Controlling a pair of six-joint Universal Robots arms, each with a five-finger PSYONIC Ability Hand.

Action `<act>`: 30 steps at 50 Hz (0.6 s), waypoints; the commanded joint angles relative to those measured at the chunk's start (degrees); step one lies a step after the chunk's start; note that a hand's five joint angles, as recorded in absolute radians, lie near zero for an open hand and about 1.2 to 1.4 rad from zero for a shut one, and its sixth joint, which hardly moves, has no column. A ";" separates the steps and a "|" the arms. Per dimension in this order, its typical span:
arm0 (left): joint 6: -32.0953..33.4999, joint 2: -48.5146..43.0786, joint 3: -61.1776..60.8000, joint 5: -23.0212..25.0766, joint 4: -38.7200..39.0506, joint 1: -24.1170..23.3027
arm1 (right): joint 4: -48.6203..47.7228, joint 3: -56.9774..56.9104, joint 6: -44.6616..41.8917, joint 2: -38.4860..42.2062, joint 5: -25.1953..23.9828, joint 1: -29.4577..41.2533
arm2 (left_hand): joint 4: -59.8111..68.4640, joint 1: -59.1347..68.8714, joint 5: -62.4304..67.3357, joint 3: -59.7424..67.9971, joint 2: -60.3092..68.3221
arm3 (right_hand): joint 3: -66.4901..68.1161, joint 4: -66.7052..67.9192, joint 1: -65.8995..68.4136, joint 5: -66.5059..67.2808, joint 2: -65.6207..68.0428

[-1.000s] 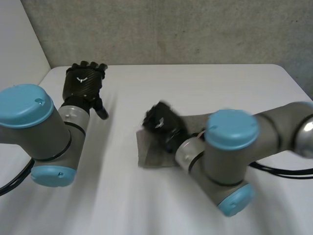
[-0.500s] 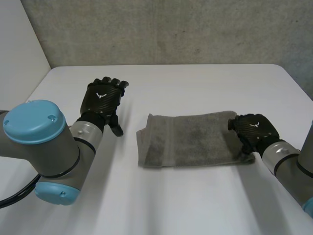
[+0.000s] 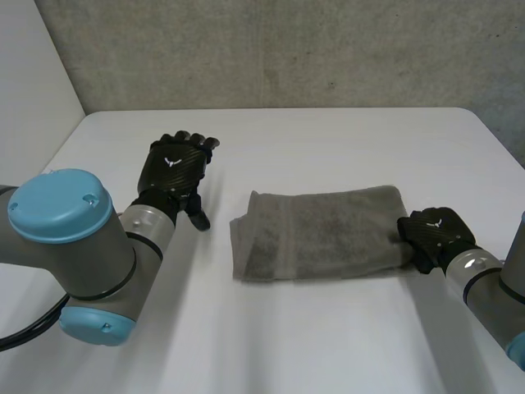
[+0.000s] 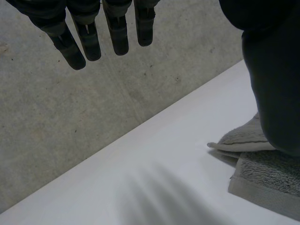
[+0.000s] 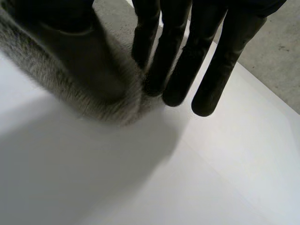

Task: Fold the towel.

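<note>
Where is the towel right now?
In the head view the towel lies folded on the table, slightly right of centre, with the right hand at its right end and the left hand apart to its left.

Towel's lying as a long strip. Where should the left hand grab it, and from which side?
Probably the short end of the towel nearest the left hand, approached from that side, low over the table. The strip lies flat between the hands, that end's layered edges lift slightly, and the right hand is at the far end.
</note>
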 commanded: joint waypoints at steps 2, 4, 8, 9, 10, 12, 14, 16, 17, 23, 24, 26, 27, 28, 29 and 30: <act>0.09 0.10 0.23 -0.08 0.02 0.35 | -1.96 -1.41 -3.87 0.67 -0.03 0.04 | -4.40 -4.89 -12.53 -3.87 -4.34 | 11.63 11.53 12.93 11.30 10.66; 0.18 0.28 0.40 -0.08 0.02 0.53 | -2.14 -2.37 -9.29 -0.64 0.40 1.35 | -4.40 -4.89 -12.53 -3.87 -4.34 | 11.63 11.53 12.93 11.30 10.66; 0.27 2.03 0.93 -0.17 0.02 0.80 | -2.67 -4.31 -14.94 -3.29 0.32 8.83 | -4.40 -4.89 -12.53 -3.87 -4.34 | 11.63 11.53 12.93 11.30 10.66; 0.27 2.04 0.93 -0.17 0.02 0.80 | -3.71 -5.96 -17.29 -4.07 0.32 13.70 | -4.40 -4.89 -12.53 -3.87 -4.34 | 11.63 11.53 12.93 11.30 10.66; 0.18 3.00 1.02 -0.17 0.02 1.06 | -3.72 -5.98 -17.32 -4.08 0.32 13.75 | -4.40 -4.89 -12.53 -3.87 -4.34 | 11.63 11.53 12.93 11.30 10.66; 0.18 3.88 1.02 -0.26 0.11 1.67 | -6.78 -9.30 -21.43 -2.94 0.32 22.67 | -4.40 -4.89 -12.53 -3.87 -4.34 | 11.63 11.53 12.93 11.30 10.66; 0.09 5.55 1.02 -0.35 0.11 3.34 | -8.45 -10.88 -23.54 -1.19 0.06 26.20 | -4.40 -4.89 -12.53 -3.87 -4.34 | 11.63 11.53 12.93 11.30 10.66; 0.09 6.25 1.02 -0.43 0.11 3.95 | -9.70 -12.57 -25.58 1.55 -0.47 29.13 | -4.40 -4.89 -12.53 -3.87 -4.34 | 11.63 11.53 12.93 11.30 10.66; 0.09 6.26 1.02 -0.43 0.11 3.96 | -9.96 -14.40 -27.41 4.68 -1.00 31.48 | -4.40 -4.89 -12.53 -3.87 -4.34 | 11.63 11.53 12.93 11.30 10.66; -0.44 7.05 0.93 -0.43 0.11 4.84 | -7.59 -19.95 -32.61 12.62 -3.29 37.13 | -4.40 -4.89 -12.53 -3.87 -4.34 | 11.63 11.53 12.93 11.30 10.66; -0.61 7.05 0.76 -0.43 0.11 4.84 | -5.85 -21.61 -33.22 14.88 -4.07 37.91 | -4.40 -4.89 -12.53 -3.87 -4.34 | 11.63 11.53 12.93 11.30 10.66; -0.79 6.96 0.58 -0.43 0.11 4.84 | -2.78 -23.54 -32.96 16.73 -4.43 38.09 | -4.40 -4.89 -12.53 -3.87 -4.34 | 11.63 11.53 12.93 11.30 10.66; -0.96 6.96 0.41 -0.43 0.11 4.84 | -1.10 -24.08 -32.53 17.36 -4.60 38.01 | -4.40 -4.89 -12.53 -3.87 -4.34 | 11.63 11.53 12.93 11.30 10.66; -0.97 6.96 0.40 -0.43 0.11 4.84 | -1.08 -24.08 -32.52 17.37 -4.60 38.01 | -4.40 -4.89 -12.53 -3.87 -4.34 | 11.63 11.53 12.93 11.30 10.66; -0.97 6.87 0.32 -0.43 0.11 4.84 | -0.04 -24.08 -31.56 17.28 -4.69 38.09 | -4.40 -4.89 -12.53 -3.87 -4.34 | 11.63 11.53 12.93 11.30 10.66; -1.05 6.70 0.32 -0.35 0.11 4.75 | -0.03 -23.82 -29.64 16.76 -4.78 38.01 | -4.40 -4.89 -12.53 -3.87 -4.34 | 6.86 6.76 8.16 6.53 5.89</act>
